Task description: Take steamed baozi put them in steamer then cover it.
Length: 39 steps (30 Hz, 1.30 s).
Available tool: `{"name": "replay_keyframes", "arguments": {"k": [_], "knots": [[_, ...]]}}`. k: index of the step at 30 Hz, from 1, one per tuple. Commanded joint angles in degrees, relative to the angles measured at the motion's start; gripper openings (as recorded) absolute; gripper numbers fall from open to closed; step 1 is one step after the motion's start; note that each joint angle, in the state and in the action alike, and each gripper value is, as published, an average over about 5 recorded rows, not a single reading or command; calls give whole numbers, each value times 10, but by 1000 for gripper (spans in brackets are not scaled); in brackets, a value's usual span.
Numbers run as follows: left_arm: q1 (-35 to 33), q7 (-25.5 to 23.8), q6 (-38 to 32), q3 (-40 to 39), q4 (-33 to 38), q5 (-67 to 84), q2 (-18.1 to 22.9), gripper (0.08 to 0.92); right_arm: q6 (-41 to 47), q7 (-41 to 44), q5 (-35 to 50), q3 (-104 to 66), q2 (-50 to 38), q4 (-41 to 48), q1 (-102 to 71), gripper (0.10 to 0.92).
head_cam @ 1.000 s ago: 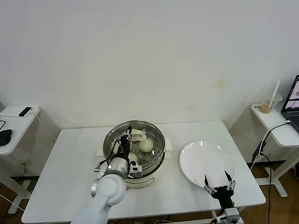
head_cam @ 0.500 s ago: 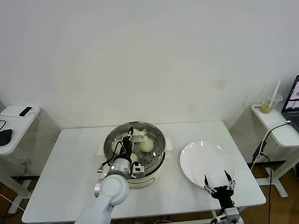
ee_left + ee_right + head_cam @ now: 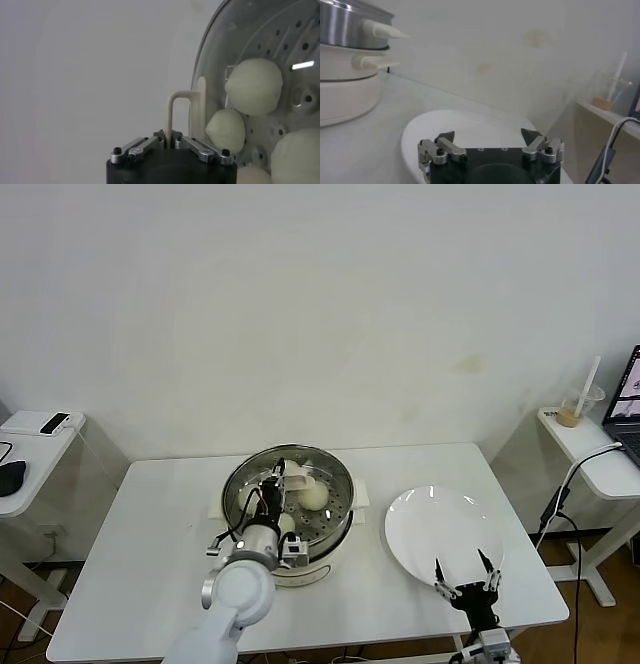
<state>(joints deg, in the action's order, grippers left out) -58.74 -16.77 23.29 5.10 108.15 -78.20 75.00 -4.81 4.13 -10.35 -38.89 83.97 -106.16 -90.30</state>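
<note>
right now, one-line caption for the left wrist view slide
Left gripper jaws closed on the glass cover's cream bar handle, four baozi visible through it in the steamer.

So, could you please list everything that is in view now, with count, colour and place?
table: one, white, centre
steamer: one, steel on a cream base, middle of the table
cover: one, clear glass with a cream handle, over the steamer
baozi: four, cream-white, inside the steamer under the glass
plate: one, white, on the table right of the steamer
side tables: two, white, one at each edge
cup with straw: one, clear, on the right side table
left hand: one, black, closed on the cover's handle
right hand: one, black, open, at the plate's near edge
</note>
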Motion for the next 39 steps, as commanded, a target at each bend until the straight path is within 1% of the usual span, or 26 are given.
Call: {"name": "replay_keyframes", "arguments": {"k": [1,7,12,17,21,23,25,29,31,33,35,36,37,38,39], "knots": [[-6,-1,-3,4,16,-2,-10,216,1,0,-1,1,0,-2,0,823],[-30,2,-7,10,51,9,-32,389,1,1,-2,2,0,-2,-1,823],[-56,14,-16,13,90,27,-46,536,2,1,-2,2,0,-4,-4,823],[-86,27,-25,15,136,50,-55,683,2,1,-2,1,-2,-3,-7,823],[-123,44,-38,33,181,80,-62,785,1,1,3,1,-7,-1,-8,823],[-153,59,-47,52,206,106,-63,811,-1,0,11,1,-11,0,-9,823],[-196,86,-64,82,229,147,-57,819,-7,-1,30,3,-16,3,-8,823],[-285,182,-110,157,248,312,-41,823,-17,2,69,14,-18,13,-2,823],[-317,237,-153,191,238,438,-39,823,-23,7,74,21,-15,14,-1,823],[-339,272,-234,225,212,585,-31,823,-32,12,76,28,-13,13,-2,823],[-351,282,-324,259,175,708,-12,823,-38,15,78,30,-11,9,-4,823],[-357,283,-352,273,160,753,-3,823,-41,17,78,30,-11,6,-6,823],[-362,288,-367,282,149,787,4,823,-44,19,79,29,-12,3,-9,823],[-369,294,-368,289,144,819,9,823,-46,21,82,28,-15,-2,-13,823],[-377,300,-353,292,145,844,11,823,-48,24,86,27,-18,-7,-18,823]]}}
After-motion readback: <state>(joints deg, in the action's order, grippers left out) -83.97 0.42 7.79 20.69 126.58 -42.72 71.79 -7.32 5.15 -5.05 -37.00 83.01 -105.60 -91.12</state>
